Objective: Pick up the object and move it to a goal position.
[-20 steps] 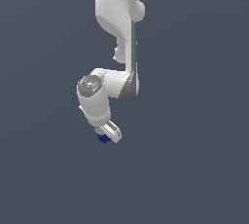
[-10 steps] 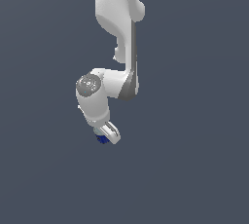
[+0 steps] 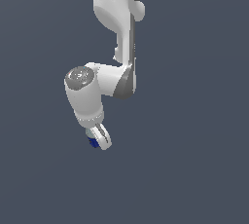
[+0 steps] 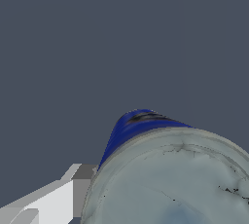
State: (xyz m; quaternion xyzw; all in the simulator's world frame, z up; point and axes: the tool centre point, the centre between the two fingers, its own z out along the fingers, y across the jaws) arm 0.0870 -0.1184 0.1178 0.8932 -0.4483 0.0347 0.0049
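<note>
Tool (image 3: 99,141) pinching the blue can (image 3: 93,142) between its fingers (image 4: 53,201), silvery lid toward the wrist camera; likely gripped for carrying to goal. Can sits low, left of centre in exterior view, over grey surface (image 3: 194,169).

White arm bent downward, tool (image 3: 98,141) pinching small dark blue can (image 3: 93,143), plain grey background

exterior view far off, wrist view close, both showing can (image 3: 92,142) (image 4: 165,169)
</note>
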